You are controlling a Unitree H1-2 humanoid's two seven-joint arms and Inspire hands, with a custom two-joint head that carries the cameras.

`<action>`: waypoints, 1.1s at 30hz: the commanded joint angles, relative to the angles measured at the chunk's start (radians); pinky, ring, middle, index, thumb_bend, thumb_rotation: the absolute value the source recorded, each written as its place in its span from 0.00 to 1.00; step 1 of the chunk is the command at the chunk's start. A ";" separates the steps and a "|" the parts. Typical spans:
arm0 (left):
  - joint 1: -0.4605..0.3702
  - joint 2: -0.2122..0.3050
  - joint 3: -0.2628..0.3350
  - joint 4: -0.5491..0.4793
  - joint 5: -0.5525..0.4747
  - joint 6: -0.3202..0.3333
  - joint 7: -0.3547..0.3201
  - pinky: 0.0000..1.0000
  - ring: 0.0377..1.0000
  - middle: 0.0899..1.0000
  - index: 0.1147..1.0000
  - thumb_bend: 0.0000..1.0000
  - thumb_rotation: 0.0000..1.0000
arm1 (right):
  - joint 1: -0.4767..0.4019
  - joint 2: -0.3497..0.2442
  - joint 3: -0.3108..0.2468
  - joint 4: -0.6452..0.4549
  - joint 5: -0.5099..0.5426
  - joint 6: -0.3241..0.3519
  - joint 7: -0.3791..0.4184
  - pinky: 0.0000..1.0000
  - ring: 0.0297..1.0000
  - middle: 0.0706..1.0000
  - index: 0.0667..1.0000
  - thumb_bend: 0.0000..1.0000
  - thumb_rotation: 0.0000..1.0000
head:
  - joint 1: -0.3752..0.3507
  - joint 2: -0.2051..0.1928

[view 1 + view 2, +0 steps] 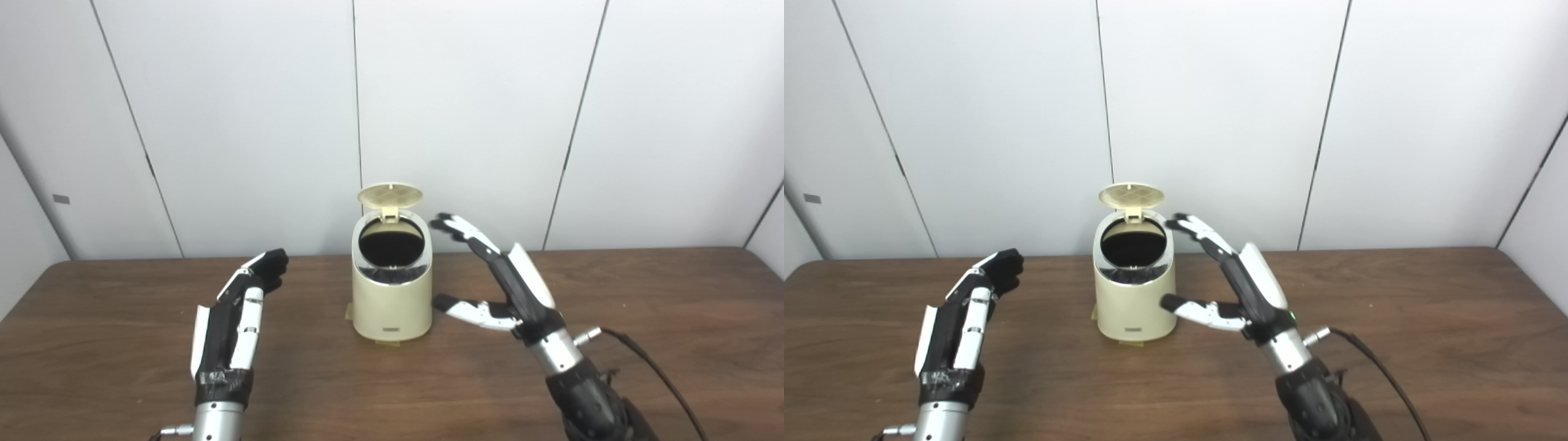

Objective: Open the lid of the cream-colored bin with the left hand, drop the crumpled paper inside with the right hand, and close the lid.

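The cream bin (392, 288) stands upright at mid-table, toward the far edge of the table (643, 318), its long axis vertical. Its lid (390, 195) is raised at the far side; the mouth tilts toward the near side. Bare tabletop lies on both sides. The left hand (236, 318), fingers curled, empty, is apart from the bin. The right hand (496, 275) is spread, empty, just right of the bin.

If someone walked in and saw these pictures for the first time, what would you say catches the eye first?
The cream-colored bin at the middle of the wooden table stands out, its lid flipped up at the back above a dark opening. The right hand hovers open just right of the bin, fingers reaching toward the rim; the left hand is raised further off to the left, empty. No crumpled paper shows.
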 commanded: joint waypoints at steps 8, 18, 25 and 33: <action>-0.147 0.085 -0.013 -0.088 0.119 0.084 -0.033 0.91 0.83 0.78 0.78 0.43 1.00 | 0.077 0.030 -0.053 0.009 0.005 -0.025 -0.026 0.98 1.00 1.00 0.99 0.59 1.00 | -0.009 0.000; -0.417 0.227 -0.096 -0.105 0.278 0.294 -0.155 0.87 0.84 0.77 0.77 0.70 1.00 | 0.134 0.046 -0.051 0.046 0.005 -0.030 -0.019 0.99 1.00 1.00 1.00 0.56 1.00 | -0.006 0.001; -0.652 0.279 -0.199 -0.046 0.452 0.414 -0.253 0.83 0.85 0.77 0.76 0.81 1.00 | 0.175 0.062 -0.054 0.064 0.016 -0.020 -0.024 0.98 1.00 1.00 0.99 0.56 1.00 | -0.005 0.003; -0.825 0.321 -0.356 0.065 0.599 0.461 -0.405 1.00 0.96 0.88 0.78 0.83 1.00 | 0.183 0.071 -0.059 0.111 0.011 -0.021 -0.029 0.96 0.99 1.00 0.98 0.56 1.00 | -0.005 -0.001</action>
